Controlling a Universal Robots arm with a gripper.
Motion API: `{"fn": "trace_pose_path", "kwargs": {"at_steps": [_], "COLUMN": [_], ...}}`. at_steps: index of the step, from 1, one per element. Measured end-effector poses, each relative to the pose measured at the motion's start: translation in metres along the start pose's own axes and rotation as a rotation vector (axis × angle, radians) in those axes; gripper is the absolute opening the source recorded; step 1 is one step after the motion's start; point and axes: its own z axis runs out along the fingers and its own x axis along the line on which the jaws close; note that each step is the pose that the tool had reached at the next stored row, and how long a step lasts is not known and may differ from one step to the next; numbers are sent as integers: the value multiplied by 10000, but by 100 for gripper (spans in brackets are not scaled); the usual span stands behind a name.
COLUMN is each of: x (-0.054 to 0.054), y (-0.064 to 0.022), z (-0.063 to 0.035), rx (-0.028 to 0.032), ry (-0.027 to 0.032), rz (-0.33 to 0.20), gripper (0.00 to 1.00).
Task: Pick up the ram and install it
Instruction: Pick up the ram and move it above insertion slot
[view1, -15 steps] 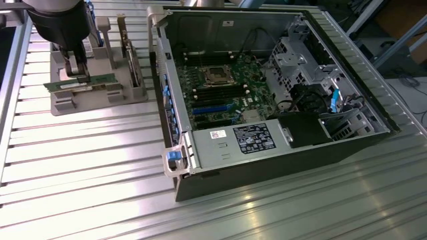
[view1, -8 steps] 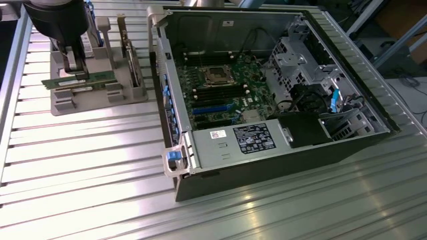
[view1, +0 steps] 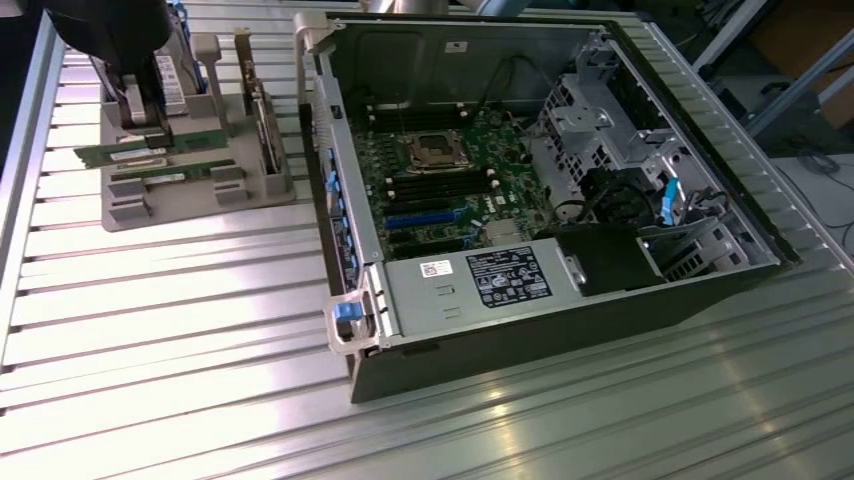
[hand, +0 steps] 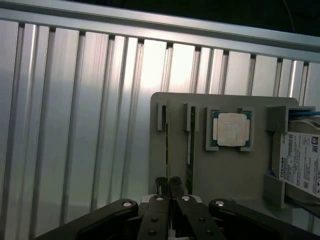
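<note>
Clamping the ram (hand: 167, 145) by its edge, pincer (hand: 168, 184) just beside second stick (hand: 190, 140).

The gripper (hand: 169, 189) pinches the thin edge of a ram (hand: 167, 145) lifted out of a grey holder (hand: 230, 170) on the ribbed table (hand: 75, 125). A second stick (hand: 190, 142) stands between it and the processor (hand: 231, 129), with a drive (hand: 300, 160) beyond
</note>
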Motion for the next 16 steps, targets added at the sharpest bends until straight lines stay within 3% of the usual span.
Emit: {"fn": "trace_pose_path", "kwargs": {"at_steps": [6,16], "x": [-4,-18], "y": [4,17], "z": [-97,-390], "rx": [0,1], "ry": [0,0], "rz": [0,0], "gripper": [12,12]}}
